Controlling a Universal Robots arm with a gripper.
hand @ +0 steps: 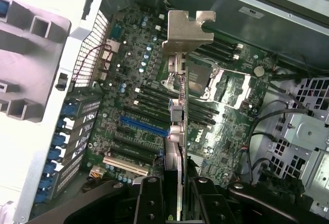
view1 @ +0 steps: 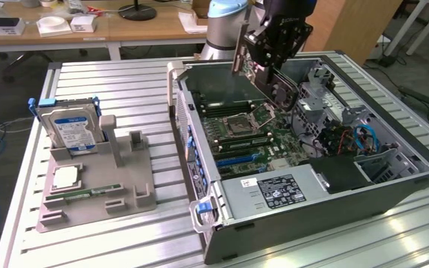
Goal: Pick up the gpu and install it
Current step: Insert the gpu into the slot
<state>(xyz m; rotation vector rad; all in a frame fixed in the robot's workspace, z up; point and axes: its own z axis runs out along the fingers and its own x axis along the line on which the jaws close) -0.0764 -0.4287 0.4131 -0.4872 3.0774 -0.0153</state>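
gpu [hand: 181, 106]: thin green circuit card seen edge-on, held upright over the open case.
Bracket [hand: 188, 26]: flat silver metal with a notched, bent tab, on the end of the gpu farthest from the hand.
Hand [hand: 177, 196]: closed on the gpu, with a black finger [hand: 149, 203] flat against each face of the card.
Where: in the exterior view the gpu hangs above the open case, above the socket. Its lower end does not touch the board.
Case [view1: 311, 223]: dark grey sheet-metal tower lying on its side with the panel off and a perforated rear wall.
Board [hand: 139, 80]: green, crowded with small round capacitors and long black slots, with white lettering that reads "DELL" beside the card.
Socket [hand: 205, 85]: square, with a shiny metal frame.
Slot [hand: 144, 126]: long, bright blue, just beside the line of the gpu.
Supply [view1: 274, 192]: silver box with a black and white printed label, too small to read.
Holder [view1: 118, 190]: grey moulded block with upright posts, on the bench at the exterior view's left.
Drive [view1: 69, 131]: silver with a blue label, standing upright in the holder.
Stick [view1: 87, 192]: narrow, green, lying flat in the holder.
Bench [view1: 125, 84]: ribbed aluminium slats.
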